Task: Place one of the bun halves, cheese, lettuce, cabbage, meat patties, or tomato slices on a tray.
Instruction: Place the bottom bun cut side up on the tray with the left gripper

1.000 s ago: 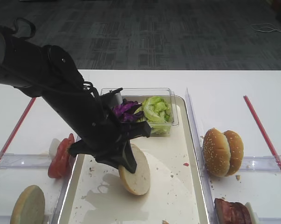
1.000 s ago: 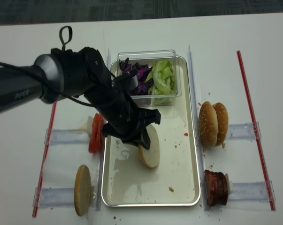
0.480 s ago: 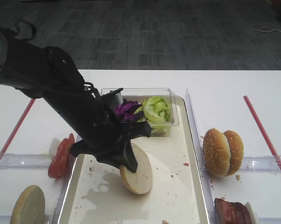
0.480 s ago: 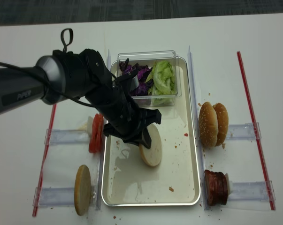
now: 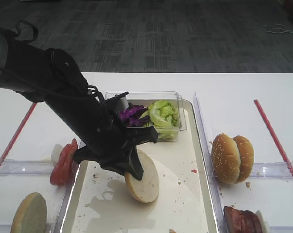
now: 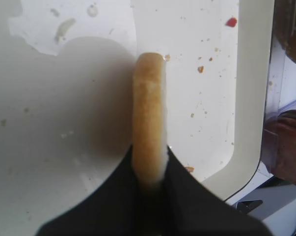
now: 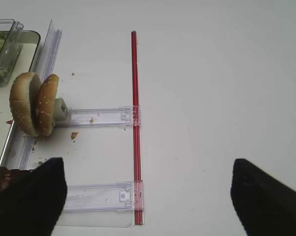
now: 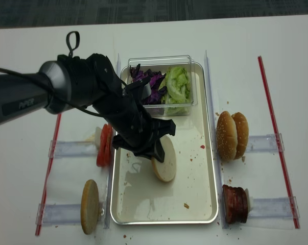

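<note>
White lettering reading "PiPER" runs along the grey sleeve of the left arm [image 8: 21,104]; no other writing can be read. The counter [image 8: 159,35] is white, with red strips and clear plastic rails [image 8: 74,148] on it, and beyond its far edge lies dark grey patterned carpet [image 5: 175,39]. The silver tray [image 8: 210,168] sits mid-counter, its pale floor speckled with crumbs and a wet smear. The left hand [image 8: 155,151] is pinching a plain bun half [image 8: 164,159] on edge, low over the tray's middle, the bun's rim pointing away from the fingers. At the tray's far end a clear tub [image 8: 189,104] holds lettuce [image 8: 177,84] and cabbage [image 8: 151,81]. Tomato slices [image 8: 103,145] stand left of the tray, sesame buns [image 8: 231,135] and meat patties [image 8: 235,204] right. The right hand [image 7: 148,196] stands spread well right of the tray.
</note>
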Motion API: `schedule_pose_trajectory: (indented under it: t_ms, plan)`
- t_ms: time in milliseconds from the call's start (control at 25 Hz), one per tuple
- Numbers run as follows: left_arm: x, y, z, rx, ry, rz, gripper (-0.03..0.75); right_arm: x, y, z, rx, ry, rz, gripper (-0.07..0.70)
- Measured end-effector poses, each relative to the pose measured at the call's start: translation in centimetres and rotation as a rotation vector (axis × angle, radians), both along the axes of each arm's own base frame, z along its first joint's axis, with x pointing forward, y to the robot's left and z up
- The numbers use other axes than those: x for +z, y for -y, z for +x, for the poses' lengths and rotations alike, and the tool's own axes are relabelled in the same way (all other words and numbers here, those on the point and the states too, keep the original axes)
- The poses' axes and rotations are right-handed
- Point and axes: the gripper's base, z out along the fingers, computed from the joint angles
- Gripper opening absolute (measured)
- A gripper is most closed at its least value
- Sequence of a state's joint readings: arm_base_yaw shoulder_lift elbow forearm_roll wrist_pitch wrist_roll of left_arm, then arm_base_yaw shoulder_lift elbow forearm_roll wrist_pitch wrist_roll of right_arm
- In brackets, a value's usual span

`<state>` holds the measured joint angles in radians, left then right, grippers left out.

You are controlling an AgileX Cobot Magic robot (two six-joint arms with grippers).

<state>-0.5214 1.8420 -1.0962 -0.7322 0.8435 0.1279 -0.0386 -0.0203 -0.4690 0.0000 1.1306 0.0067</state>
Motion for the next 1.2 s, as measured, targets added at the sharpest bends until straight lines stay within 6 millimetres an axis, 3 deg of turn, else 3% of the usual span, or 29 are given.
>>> schedule_pose_trajectory:
  t_ms: [440, 760, 1200]
  plan:
    - [0.0, -0.7, 0.4, 0.016, -0.013, 0.000, 0.108, 0.0, 0.0, 0.0, -0.002, 0.000, 0.003, 0.698]
    - [0.0, -0.7, 0.3, 0.012, -0.019, 0.000, 0.205, 0.0, 0.0, 0.0, -0.003, 0.000, 0.004, 0.698]
    - [-0.2, -1.2, 0.2, -0.010, -0.018, 0.049, 0.243, 0.0, 0.0, 0.0, -0.003, 0.000, 0.004, 0.698]
